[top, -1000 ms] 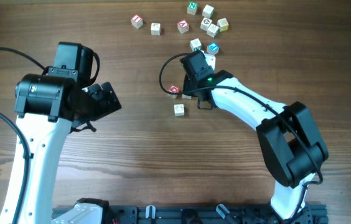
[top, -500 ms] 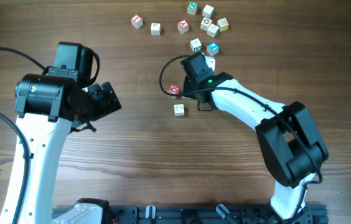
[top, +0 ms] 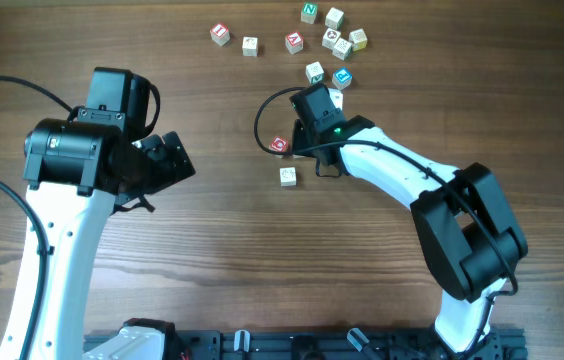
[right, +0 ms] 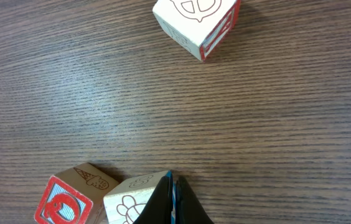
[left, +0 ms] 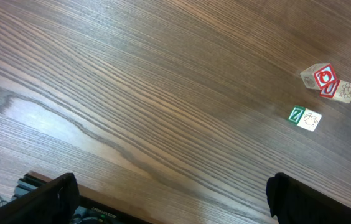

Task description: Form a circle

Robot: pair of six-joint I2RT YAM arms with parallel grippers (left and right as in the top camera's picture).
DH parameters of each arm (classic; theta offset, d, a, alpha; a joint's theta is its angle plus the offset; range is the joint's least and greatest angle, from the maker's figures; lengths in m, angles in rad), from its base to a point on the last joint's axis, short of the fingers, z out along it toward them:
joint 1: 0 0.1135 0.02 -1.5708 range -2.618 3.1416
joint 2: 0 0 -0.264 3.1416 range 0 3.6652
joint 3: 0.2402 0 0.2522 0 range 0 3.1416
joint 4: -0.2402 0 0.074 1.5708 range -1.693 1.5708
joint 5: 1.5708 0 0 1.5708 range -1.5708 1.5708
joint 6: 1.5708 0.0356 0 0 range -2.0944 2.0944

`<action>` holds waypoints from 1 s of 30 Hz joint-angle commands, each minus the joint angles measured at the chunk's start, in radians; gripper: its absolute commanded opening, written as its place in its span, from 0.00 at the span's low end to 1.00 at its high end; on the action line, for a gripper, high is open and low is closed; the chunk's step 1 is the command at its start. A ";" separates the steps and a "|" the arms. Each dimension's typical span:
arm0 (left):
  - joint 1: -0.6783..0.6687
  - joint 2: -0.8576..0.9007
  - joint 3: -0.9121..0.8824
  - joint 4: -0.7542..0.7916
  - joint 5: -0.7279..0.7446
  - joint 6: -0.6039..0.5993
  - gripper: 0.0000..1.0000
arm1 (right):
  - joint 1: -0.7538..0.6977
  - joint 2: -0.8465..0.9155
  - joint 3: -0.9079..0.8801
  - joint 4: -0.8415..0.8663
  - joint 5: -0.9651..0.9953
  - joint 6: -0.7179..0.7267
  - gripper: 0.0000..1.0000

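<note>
Three cubes form a small cluster at mid-table. The red-faced cube (top: 279,145) (right: 68,200) touches a pale cube with a flower drawing (right: 133,200). A third cube (top: 288,176) (right: 197,22) lies a little apart from them. My right gripper (right: 170,186) is shut, its tips pressed against the flower cube's right side with nothing between them. In the overhead view the right wrist (top: 314,108) hides that cube. My left gripper (left: 175,199) (top: 167,160) hangs open over bare table well to the left, and from it I see the same three cubes (left: 326,79) far off.
A loose scatter of red, green and teal lettered cubes (top: 334,40) lies along the table's far edge, with two more (top: 220,34) to its left. A black cable (top: 262,118) loops beside the right wrist.
The right wrist has crept very slightly left against the flower cube. The left arm and the other cubes have not moved.
</note>
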 commanded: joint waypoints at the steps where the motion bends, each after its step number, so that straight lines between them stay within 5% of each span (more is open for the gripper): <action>1: 0.000 -0.006 0.003 -0.001 -0.017 -0.017 1.00 | 0.002 0.013 -0.008 0.008 -0.009 -0.022 0.05; 30: 0.000 -0.006 0.003 -0.001 -0.017 -0.017 1.00 | 0.002 0.013 -0.008 0.040 -0.029 -0.081 0.05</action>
